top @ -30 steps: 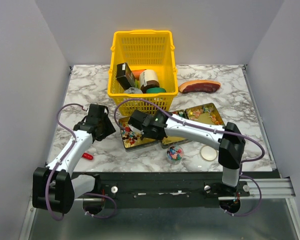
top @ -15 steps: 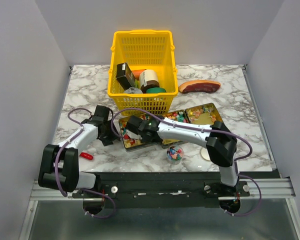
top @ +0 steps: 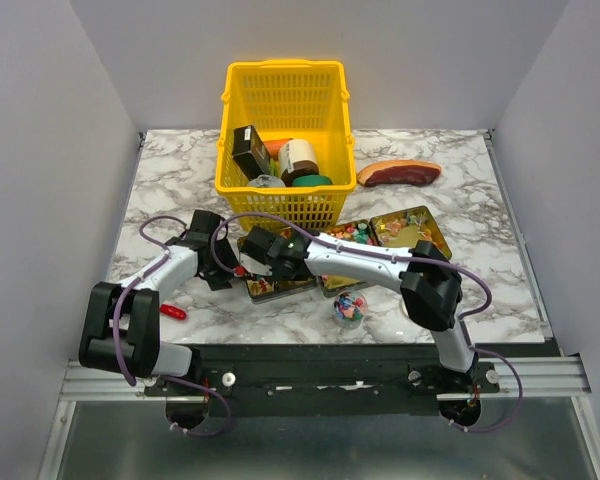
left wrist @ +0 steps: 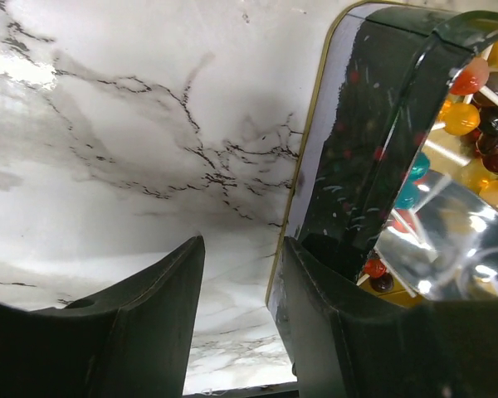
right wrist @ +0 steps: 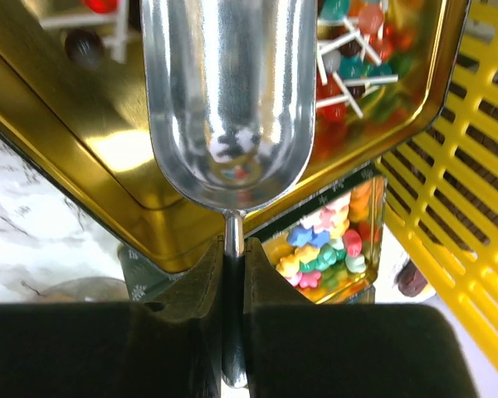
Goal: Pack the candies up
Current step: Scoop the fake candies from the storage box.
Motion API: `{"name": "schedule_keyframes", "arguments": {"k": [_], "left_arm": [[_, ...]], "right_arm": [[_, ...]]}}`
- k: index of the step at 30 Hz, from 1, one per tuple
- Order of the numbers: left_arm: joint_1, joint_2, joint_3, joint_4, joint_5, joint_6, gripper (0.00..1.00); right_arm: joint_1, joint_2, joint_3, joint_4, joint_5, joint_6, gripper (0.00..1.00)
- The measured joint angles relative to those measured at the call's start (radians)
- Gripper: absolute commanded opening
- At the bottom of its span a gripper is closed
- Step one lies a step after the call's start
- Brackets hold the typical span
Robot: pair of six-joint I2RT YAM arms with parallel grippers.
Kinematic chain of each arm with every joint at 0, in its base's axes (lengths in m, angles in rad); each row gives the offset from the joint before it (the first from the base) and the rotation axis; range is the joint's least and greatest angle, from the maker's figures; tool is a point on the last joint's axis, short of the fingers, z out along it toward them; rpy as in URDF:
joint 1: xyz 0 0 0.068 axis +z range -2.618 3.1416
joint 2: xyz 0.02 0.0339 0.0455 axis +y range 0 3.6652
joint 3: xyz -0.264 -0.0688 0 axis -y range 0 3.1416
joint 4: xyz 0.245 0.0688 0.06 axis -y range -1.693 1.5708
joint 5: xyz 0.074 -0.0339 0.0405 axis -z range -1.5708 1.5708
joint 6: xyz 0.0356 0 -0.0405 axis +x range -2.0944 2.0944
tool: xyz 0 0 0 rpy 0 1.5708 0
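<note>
Candies lie in the gold tin; over it the right tool is clamped on the handle of an empty-looking scoop. The left tool, jaws apart, is just outside the tin's edge. With that edge ungripped, scooping may shove the tin across the bench, spilling sweets.

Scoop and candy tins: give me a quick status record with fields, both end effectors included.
scoop: bowl over the left tin, looks empty
right end effector: shut on the scoop's handle
left end effector: open, at the left tin's outer edge, holding nothing
left tin contents: lollipops
small cup: on the table in front of the tins, candies inside
</note>
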Motion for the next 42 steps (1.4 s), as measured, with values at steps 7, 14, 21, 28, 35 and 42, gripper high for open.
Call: {"name": "schedule_keyframes", "arguments": {"k": [7, 14, 21, 28, 35, 42], "left_arm": [[0.006, 0.009, 0.002, 0.007, 0.013, -0.003, 0.54], [0.01, 0.011, 0.002, 0.01, 0.015, -0.008, 0.54], [0.012, 0.011, 0.002, 0.011, 0.015, -0.008, 0.54], [0.006, 0.0, 0.002, 0.008, 0.014, -0.009, 0.55], [0.006, -0.01, 0.002, 0.006, 0.014, -0.012, 0.56], [0.006, -0.01, 0.002, 0.006, 0.012, -0.015, 0.56]], "right_arm": [[0.0, 0.047, 0.06, 0.006, -0.056, 0.036, 0.01], [0.0, 0.089, 0.111, -0.002, -0.101, 0.146, 0.01], [0.0, 0.091, 0.093, 0.032, -0.073, 0.248, 0.01], [0.0, 0.078, 0.016, 0.153, -0.049, 0.332, 0.01], [-0.004, 0.076, 0.014, 0.155, -0.055, 0.388, 0.01], [-0.035, 0.076, 0.026, 0.133, -0.129, 0.443, 0.01]]}}
